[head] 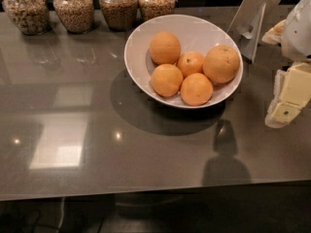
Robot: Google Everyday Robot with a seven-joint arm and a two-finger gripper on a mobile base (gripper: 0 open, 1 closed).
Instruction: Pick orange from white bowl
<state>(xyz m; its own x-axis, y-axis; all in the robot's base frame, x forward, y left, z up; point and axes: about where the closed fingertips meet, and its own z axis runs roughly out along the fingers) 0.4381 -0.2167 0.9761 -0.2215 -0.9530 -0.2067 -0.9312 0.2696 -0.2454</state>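
Note:
The white bowl [141, 42] stands at the back middle of the grey counter and holds several oranges. The orange [221, 63], the largest one, dull and mottled with a small dark stem dimple, lies at the bowl's right side. Smaller, brighter oranges lie to its left and front. My gripper [287, 101] hangs at the right edge of the view, pale yellow and white, to the right of the bowl and a little nearer than it, apart from the bowl and from every orange.
Several glass jars of grains [74, 8] stand in a row along the back left. A white card stand [250, 21] leans at the back right, just behind the bowl. The counter's front edge [146, 191] runs across the bottom.

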